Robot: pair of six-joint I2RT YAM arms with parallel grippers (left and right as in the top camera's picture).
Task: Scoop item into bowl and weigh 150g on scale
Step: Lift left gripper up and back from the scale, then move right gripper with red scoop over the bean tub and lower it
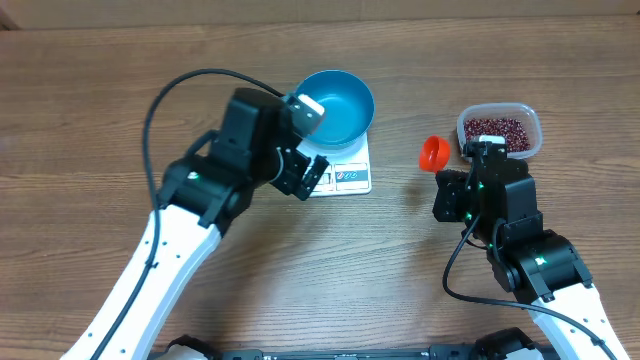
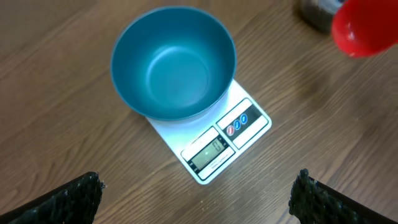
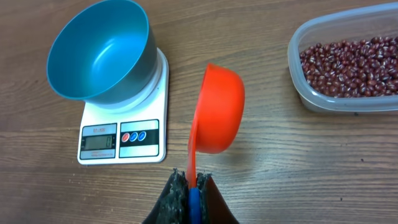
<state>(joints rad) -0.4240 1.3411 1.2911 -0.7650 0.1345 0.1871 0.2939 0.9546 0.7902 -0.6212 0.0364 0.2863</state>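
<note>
The beans (image 3: pixel 348 62) lay in a clear tub (image 3: pixel 297 87), cut off at the frame edge. The blue bowl (image 3: pixel 99 53) sat on the scale (image 3: pixel 124 134), whose display was unreadable. The right gripper (image 3: pixel 191 186) pinched a red scoop (image 3: pixel 217 109) by its handle. The left gripper (image 2: pixel 196 193) was spread wide and held nothing.

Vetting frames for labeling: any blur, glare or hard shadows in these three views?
Overhead: even light, soft shadows, no glare. Left wrist: bowl and scale are sharp; the red scoop at top right is out of focus. Right wrist: red scoop, beans and scale all sharp, no strong glare.
</note>
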